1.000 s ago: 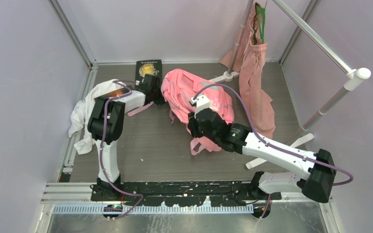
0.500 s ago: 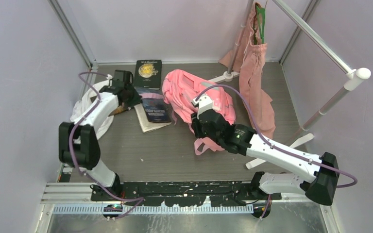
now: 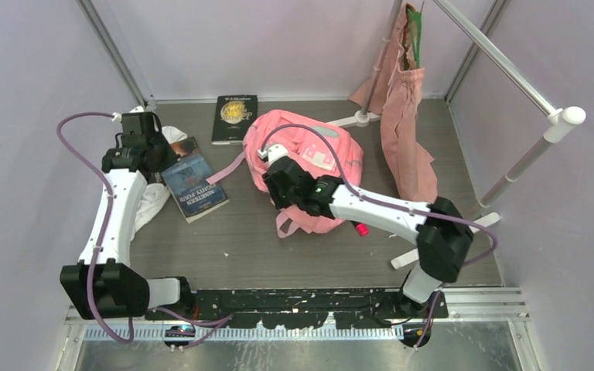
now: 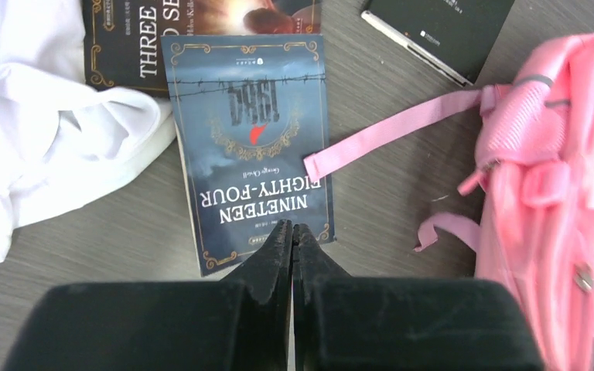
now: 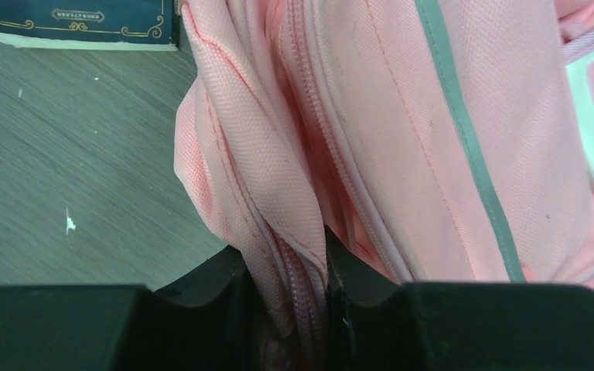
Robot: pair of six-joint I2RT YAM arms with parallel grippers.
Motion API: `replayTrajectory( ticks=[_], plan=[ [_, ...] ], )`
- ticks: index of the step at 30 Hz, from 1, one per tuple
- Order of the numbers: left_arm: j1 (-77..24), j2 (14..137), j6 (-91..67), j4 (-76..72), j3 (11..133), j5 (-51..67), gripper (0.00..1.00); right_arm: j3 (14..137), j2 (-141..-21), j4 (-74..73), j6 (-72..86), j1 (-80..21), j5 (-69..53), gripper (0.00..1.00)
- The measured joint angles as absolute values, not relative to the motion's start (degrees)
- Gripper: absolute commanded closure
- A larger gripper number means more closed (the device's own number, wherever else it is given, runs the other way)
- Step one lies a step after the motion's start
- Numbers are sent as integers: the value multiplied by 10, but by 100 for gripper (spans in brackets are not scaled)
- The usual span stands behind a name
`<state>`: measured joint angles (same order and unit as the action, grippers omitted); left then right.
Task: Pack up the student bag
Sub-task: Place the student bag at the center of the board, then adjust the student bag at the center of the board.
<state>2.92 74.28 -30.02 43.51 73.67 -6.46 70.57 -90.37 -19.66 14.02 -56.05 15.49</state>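
Shifted leftward: student bag [image 3: 298, 143], right fingers [image 5: 224, 272] grasping its zip fold; Nineteen Eighty-Four paperback [image 3: 194, 184] now beside white cloth [image 3: 151, 203], left fingers [image 4: 274, 255] clenched empty.

walls [image 3: 278, 39]: pale lilac panels | floor [image 3: 232, 232]: grey wood-grain | furniture: white rail stand [image 3: 571, 117], right

The grey worktop [image 3: 247, 239] carries the student bag [image 3: 309, 147] at centre. Left of it — a blue book [image 3: 194, 184] and a white cloth [image 3: 151, 202]; behind, a black book [image 3: 236, 117].

Bright, even, diffuse light with faint, soft shadows; in the right wrist view the large pink fabric backpack [image 5: 402, 139] darkens at 6 o'clock.
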Motion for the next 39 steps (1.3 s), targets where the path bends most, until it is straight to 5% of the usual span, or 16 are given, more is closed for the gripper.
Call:
replayTrajectory(
  ticks=[2, 3, 4, 13, 21, 32, 39],
  plan=[
    [31, 724, -298, 439, 723, -62, 78, 724, -950, -184, 140, -558, 143, 15],
    [32, 721, -296, 442, 719, -61, 69, 734, -972, -183, 146, -557, 135, 2],
    [32, 722, -295, 447, 717, -58, 64, 742, -989, -183, 152, -557, 121, 0],
    [9, 749, -293, 454, 721, 33, 54, 708, -888, -206, 180, -531, 140, 0],
    [-171, 749, -263, 411, 742, 66, 52, 588, -673, -261, 252, -410, 239, 0],
    [-379, 825, -156, 345, 710, -39, 51, 441, -626, -394, 331, -338, 213, 1],
    [-372, 877, -176, 321, 701, -44, 53, 430, -701, -335, 343, -309, 161, 16]
  ],
)
